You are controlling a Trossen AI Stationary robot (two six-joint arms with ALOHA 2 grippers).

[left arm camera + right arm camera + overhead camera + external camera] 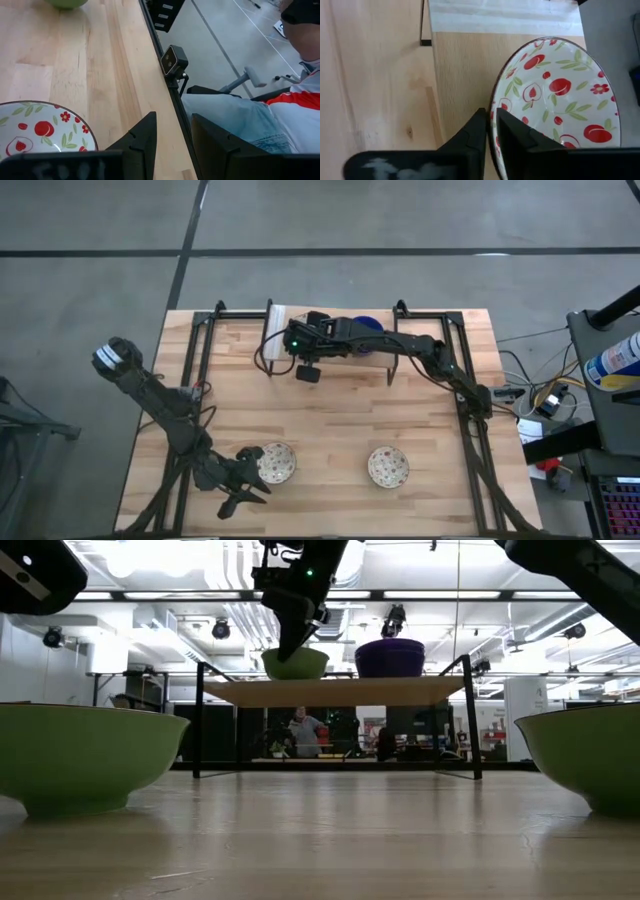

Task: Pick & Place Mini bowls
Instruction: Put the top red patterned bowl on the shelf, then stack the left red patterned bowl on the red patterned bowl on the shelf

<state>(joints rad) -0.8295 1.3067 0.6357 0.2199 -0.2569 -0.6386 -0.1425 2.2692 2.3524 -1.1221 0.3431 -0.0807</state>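
Two mini bowls, white with red fruit and green leaves inside and green outside, rest on their bases on the table (275, 463) (388, 467). A third patterned bowl (560, 95) (295, 663) is on the raised shelf at the far edge, beside a blue bowl (368, 324) (390, 657). My right gripper (490, 120) (293, 640) is shut on that third bowl, and in the high view the arm covers it. My left gripper (172, 120) (250, 477) is open just left of the near left bowl (40, 130), touching nothing. My right gripper pinches the patterned bowl's rim (493, 112), one finger (520, 137) inside the bowl and the other (470, 137) outside. The fingers come from above, slanting down. The bowl stays upright with its base at the shelf board; whether it rests there or hangs just clear, I cannot tell.
The shelf is a wooden board (340, 691) on a black metal frame (392, 370) along the far edge. A small camera (173, 60) is clamped at the near edge, and a seated person (280, 115) is just beyond it. Bare wood lies between the shelf and the two near bowls.
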